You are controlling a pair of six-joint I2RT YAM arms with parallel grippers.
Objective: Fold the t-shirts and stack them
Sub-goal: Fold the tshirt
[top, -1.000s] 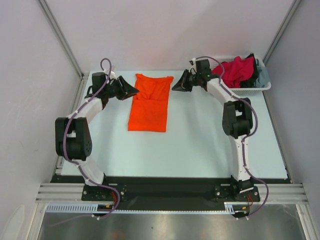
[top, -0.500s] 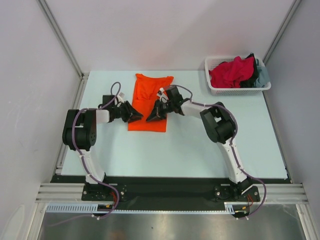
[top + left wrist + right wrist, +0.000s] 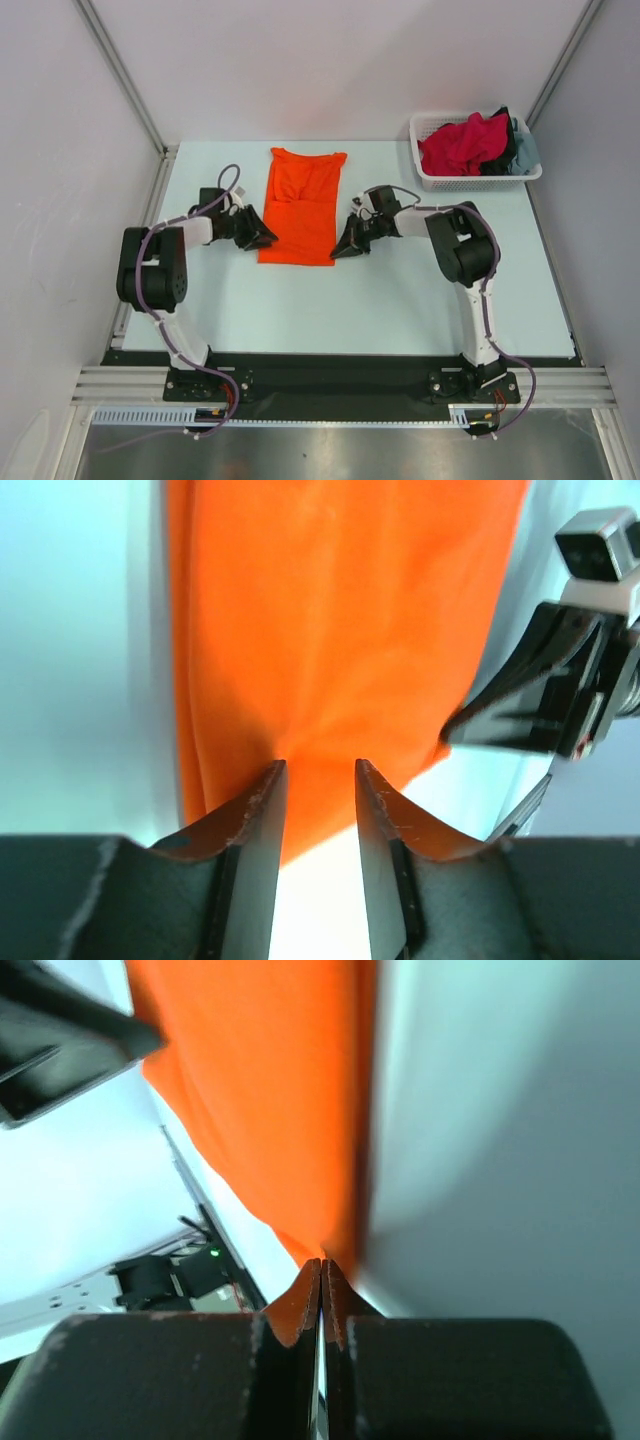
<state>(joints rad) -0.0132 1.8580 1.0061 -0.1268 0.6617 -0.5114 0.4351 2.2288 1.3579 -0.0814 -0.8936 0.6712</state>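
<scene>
Your orange t-shirt [image 3: 300, 205] lies flat on the counter [image 3: 400, 300], a long strip | long axis runs away from the arm bases, collar at the far end | left pincer [image 3: 269, 239] parted at its near-left hem | right pincer [image 3: 339, 251] clenched on its near-right corner | other t-shirts [image 3: 465, 143] heaped in the far-right basket [image 3: 428, 181]

**No readable text**

No words, labels, brand marks, numbers or signs can be read in any view. The orange t-shirt [image 3: 300, 205], the white mesh basket [image 3: 470, 183] and the pale table [image 3: 400, 300] show plain, unmarked surfaces.
</scene>
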